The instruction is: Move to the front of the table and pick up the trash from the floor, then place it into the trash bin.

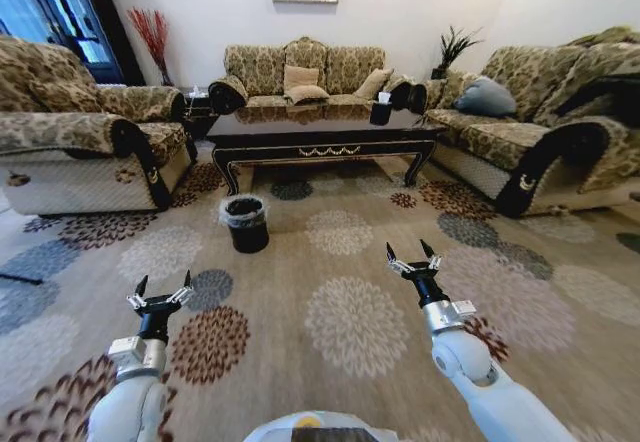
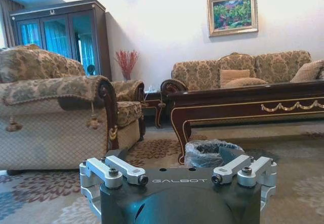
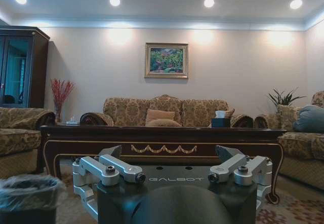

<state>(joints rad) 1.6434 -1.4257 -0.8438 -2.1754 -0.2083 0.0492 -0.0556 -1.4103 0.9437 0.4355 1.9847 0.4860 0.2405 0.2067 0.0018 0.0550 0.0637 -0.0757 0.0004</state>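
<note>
Your left claw (image 1: 160, 295) hung low over flowered carpet (image 1: 340, 312), fingers spread wide, holding nothing. Your right claw (image 1: 413, 258) hung the same way on other side, also spread wide and bare. Trash bin (image 1: 246, 222) stood on carpet ahead, just beside desk's near left leg, whitish liner around rim. Dark shiny desk (image 1: 325, 127) sat past bin, between sofas. Small dark box (image 1: 380, 110) stood on desk top. You could not make out any trash on floor.
</note>
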